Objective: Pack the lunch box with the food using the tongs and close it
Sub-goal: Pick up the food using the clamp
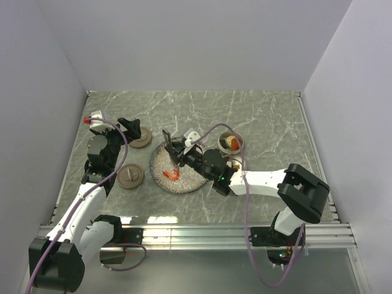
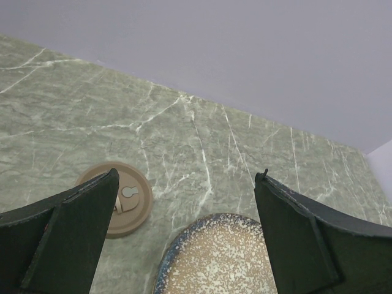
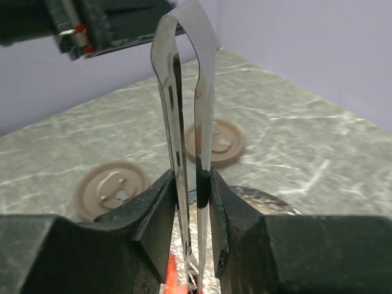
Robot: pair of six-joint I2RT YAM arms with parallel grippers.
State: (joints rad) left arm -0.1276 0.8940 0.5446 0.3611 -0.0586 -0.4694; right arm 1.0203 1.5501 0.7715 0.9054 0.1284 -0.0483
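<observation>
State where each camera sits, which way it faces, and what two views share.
Top external: above, behind the bases, looking down on the table; left arm, right arm show.
Left wrist: on the left arm, looking past its open left fingers at a lid and the plate.
Right wrist: on that arm, looking along right fingers, shut on the tongs, toward two lids.
Shared: both wrist views show the plate.

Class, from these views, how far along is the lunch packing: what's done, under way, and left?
Done: some food sits in the open tin. Under way: the right gripper squeezes the tongs over the plate, by the red bits. Remaining: move those bits and fit the lids, both lying on the table. The left gripper hangs open.
</observation>
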